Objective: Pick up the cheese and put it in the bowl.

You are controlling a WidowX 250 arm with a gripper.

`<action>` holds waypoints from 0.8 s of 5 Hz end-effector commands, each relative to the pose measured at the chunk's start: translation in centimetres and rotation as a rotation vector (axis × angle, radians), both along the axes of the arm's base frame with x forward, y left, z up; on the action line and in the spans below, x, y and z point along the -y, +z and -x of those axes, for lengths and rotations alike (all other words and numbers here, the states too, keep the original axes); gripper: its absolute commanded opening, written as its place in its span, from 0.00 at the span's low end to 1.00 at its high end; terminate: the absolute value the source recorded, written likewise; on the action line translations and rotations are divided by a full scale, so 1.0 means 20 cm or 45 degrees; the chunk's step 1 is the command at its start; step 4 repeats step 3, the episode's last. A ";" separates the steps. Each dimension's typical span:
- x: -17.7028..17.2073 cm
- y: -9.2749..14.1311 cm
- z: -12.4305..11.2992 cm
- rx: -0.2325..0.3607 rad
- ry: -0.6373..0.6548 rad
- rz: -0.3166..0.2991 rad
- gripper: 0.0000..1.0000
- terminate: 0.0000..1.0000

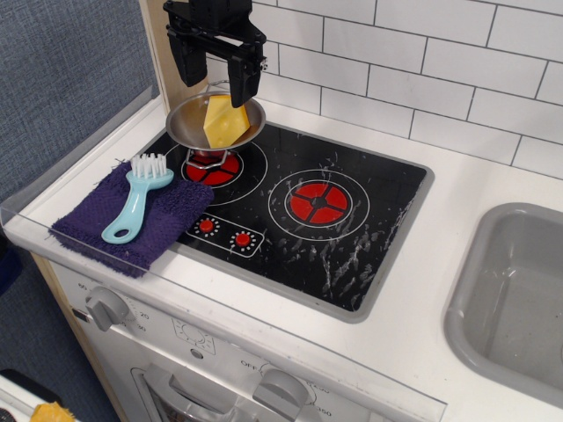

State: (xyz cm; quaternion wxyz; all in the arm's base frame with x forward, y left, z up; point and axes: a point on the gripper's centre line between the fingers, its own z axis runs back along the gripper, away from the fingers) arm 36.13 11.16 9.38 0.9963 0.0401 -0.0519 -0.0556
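1. In the upper left of the frame I see my pincer [217, 76], black, its two fingers spread apart and holding nothing.
2. Just below it sits the steel bowl [182, 124], on the rear left burner of the black hob [352, 229].
3. The cheese [223, 121] lies inside the bowl, tilted against its right side.
4. At left on the bench [422, 308], a blue brush [136, 199] rests on a purple cloth [167, 220].

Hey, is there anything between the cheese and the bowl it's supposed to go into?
No. The cheese already sits inside the bowl, and the open gripper hangs just above it, holding nothing.
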 end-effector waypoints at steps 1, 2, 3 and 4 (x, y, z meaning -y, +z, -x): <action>-0.03 0.13 0.01 0.078 0.011 -0.024 1.00 0.00; -0.03 0.13 0.01 0.078 0.011 -0.024 1.00 0.00; -0.03 0.13 0.01 0.078 0.011 -0.024 1.00 1.00; -0.03 0.13 0.01 0.078 0.011 -0.024 1.00 1.00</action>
